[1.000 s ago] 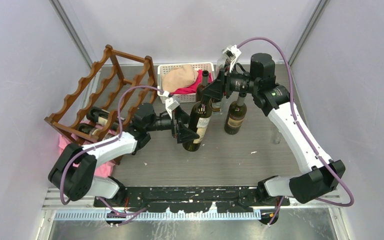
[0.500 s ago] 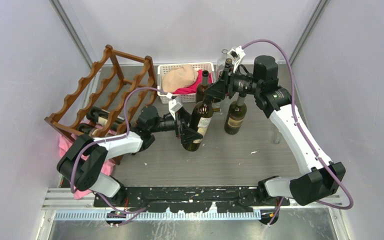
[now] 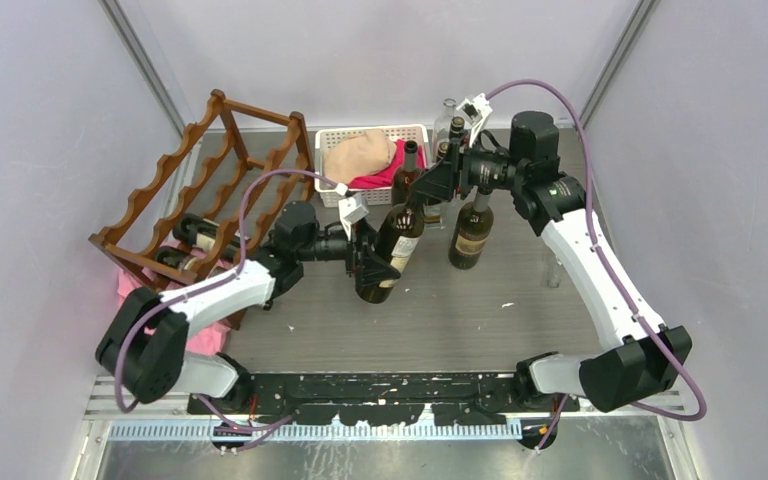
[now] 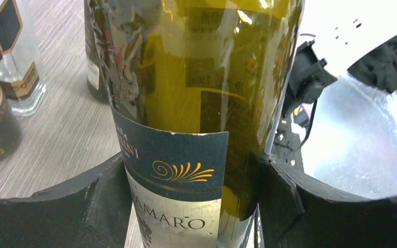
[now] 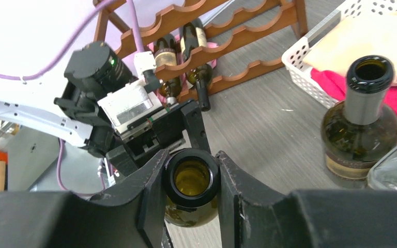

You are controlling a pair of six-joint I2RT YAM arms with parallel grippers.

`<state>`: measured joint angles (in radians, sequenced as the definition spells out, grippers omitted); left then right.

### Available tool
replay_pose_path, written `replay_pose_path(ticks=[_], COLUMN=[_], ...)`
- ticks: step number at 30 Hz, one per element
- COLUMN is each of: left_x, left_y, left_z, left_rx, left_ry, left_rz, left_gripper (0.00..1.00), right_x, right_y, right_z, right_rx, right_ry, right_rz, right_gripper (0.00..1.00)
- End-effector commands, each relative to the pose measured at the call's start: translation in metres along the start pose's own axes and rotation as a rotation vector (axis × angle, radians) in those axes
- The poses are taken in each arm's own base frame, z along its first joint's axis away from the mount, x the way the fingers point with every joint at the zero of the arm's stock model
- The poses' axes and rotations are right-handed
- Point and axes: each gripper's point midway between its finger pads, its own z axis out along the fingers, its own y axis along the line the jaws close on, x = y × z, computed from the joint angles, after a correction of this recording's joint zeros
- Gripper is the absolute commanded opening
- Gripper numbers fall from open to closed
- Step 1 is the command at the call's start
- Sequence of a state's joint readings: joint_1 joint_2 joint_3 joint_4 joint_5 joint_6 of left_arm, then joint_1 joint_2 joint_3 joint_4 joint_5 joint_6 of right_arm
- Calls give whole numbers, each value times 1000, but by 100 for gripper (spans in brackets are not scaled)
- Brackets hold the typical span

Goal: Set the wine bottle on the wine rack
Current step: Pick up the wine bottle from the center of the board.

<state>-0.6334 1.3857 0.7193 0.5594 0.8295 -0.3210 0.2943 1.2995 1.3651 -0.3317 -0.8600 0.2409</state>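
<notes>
At its neck, the right claw [image 5: 192, 173] pinches the wine bottle [image 4: 196, 93].

White link shells [image 3: 600, 280], black joint housings [image 3: 530, 130], looping purple cables [image 3: 532, 82] and black fingers [image 5: 152, 191].

Left arm [image 3: 222, 290]: folded at the elbow near the left edge of the desk [image 3: 460, 310], forearm stretched rightward and low, wrist roughly level. Left tool [image 3: 372, 265]: turned sideways, fingers [image 4: 101, 206] set on either side of the lower body of the wine bottle [image 3: 400, 232], pads pressed against glass and label. Right arm [image 3: 592, 268]: raised from its base, running up the right side, bent at the far elbow, wrist pointing left. Right tool [image 3: 425, 188]: held high, fingers [image 5: 152, 191] closed tight around the bottle's mouth from both sides. Both tools on the same bottle, left low, right at the top.
</notes>
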Motion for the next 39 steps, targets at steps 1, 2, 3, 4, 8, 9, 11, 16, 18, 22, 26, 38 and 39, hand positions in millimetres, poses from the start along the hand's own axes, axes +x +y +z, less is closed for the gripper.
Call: replay_pose_path(ticks=[1,2,3,4,8,9,11,16,18,22,26,38,39], left_x=[-22,-21,-20,-18,-14,-12,-7,7,11,12,20,29,30], left_y=[-20,-23,-27,-30,-46,-49,-54,-60,-64,-67,-66,-70,-70], left_z=[-17,-20,-23,-25,-38,-41,-47,-60,-64,-64,-59,-32,-31], left_rx=[17,23,30,41,84,91,101,115,122,121,122,149,149], left_ry=[70,86,97,112,168,184,215,296,317,356,453,614,619], left_rz=[178,184,191,191,228,239,250,254,245,260,250,255,252], left_gripper=[0,0,0,0,0,0,0,0,0,0,0,0,0], right_x=[-7,-2,2,5,8,7,9,20,31,50,61,115,121], right_y=[23,22,22,23,28,31,34,47,53,64,69,58,57], right_z=[-17,-19,-21,-23,-36,-40,-47,-61,-64,-69,-72,-72,-71], right_rx=[-30,-30,-26,-22,-11,-7,-7,-54,-107,-207,-249,-324,-329], right_ry=[-3,14,28,38,68,72,92,149,172,175,156,389,416], right_rz=[-145,-160,-176,-191,-308,-340,-387,-485,-547,-647,-724,-891,-892], right_gripper=[33,42,53,63,87,90,93,98,98,100,100,100,100])
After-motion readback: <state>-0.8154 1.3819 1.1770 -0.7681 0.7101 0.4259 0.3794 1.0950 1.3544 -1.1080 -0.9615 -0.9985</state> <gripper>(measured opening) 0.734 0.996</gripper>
